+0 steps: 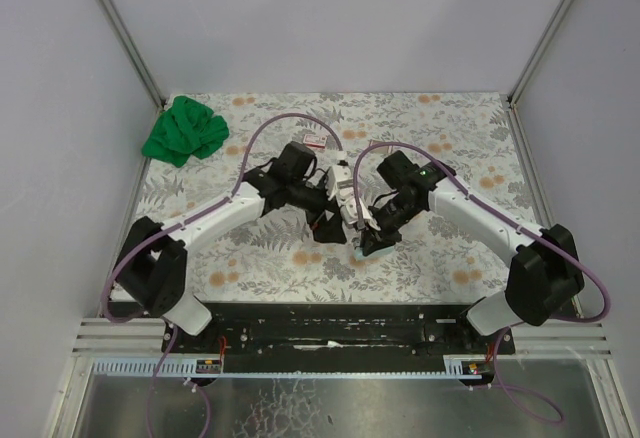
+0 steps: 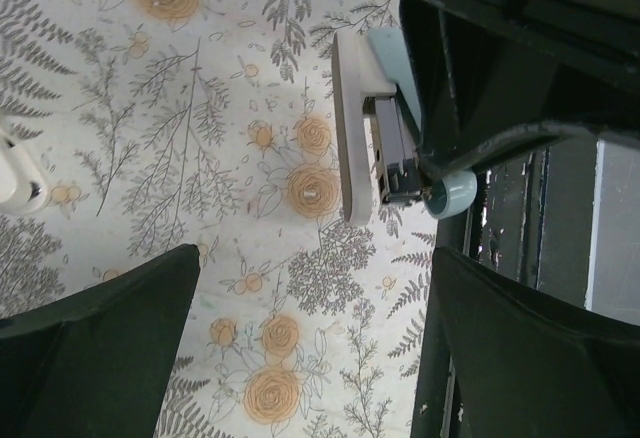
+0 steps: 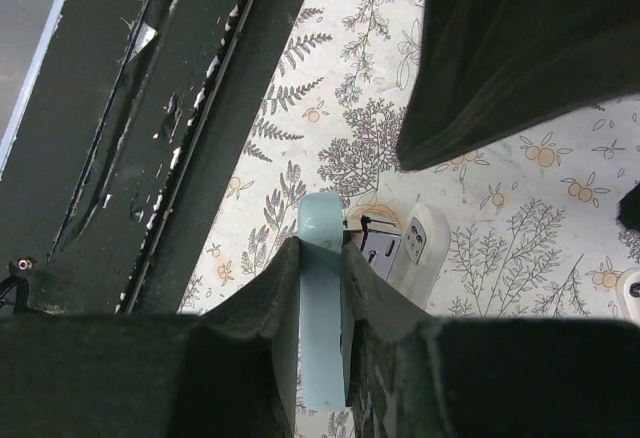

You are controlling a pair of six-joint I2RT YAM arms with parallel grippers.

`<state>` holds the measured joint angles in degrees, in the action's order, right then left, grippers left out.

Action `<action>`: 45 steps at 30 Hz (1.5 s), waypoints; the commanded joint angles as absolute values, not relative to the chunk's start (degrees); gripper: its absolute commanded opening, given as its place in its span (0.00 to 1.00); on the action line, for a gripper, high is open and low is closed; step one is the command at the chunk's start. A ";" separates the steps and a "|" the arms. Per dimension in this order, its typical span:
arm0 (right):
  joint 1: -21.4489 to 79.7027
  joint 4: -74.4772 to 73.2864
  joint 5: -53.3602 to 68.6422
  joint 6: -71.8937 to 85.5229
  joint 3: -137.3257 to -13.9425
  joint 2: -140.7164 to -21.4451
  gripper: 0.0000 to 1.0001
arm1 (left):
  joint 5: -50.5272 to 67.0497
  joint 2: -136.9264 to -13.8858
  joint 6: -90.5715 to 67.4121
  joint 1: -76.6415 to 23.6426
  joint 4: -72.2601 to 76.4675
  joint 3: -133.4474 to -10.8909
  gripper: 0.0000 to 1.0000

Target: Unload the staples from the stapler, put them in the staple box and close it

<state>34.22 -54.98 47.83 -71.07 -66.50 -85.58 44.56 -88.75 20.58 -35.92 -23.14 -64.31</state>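
Note:
The stapler (image 1: 353, 226) is held above mid-table with its white base (image 2: 351, 128) off the floral cloth and its light-blue top arm (image 3: 322, 308) swung up. My right gripper (image 3: 322, 248) is shut on that blue arm, one finger on each side. The metal magazine (image 3: 382, 248) shows between arm and base. My left gripper (image 2: 315, 328) hangs open just left of the stapler, its fingers (image 2: 100, 348) wide apart over bare cloth and holding nothing. No staples show in any view.
A green cloth (image 1: 185, 130) lies at the back left. A small red-and-white box (image 1: 316, 142) sits behind the arms. A white object (image 2: 18, 173) rests behind the stapler. The black rail (image 3: 150, 108) runs along the near table edge.

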 commanded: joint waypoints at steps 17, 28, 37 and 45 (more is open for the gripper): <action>32.87 -56.33 52.65 -73.45 -66.45 -82.69 0.14 | 47.68 -97.67 22.95 -40.18 -27.46 -71.11 0.68; 32.70 -55.99 52.45 -73.57 -66.14 -82.92 0.14 | 49.91 -99.97 22.50 -40.41 -28.45 -73.29 0.34; 32.65 -55.16 51.40 -72.58 -66.14 -83.37 0.13 | 50.89 -99.76 23.27 -41.11 -29.53 -73.55 0.46; 32.61 -55.72 52.20 -72.98 -66.40 -83.12 0.13 | 50.86 -100.84 22.53 -41.89 -29.53 -74.25 0.34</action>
<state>32.88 -55.40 49.19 -72.60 -65.76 -84.44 49.39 -99.59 22.65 -41.28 -29.30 -71.83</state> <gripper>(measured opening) 0.232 0.412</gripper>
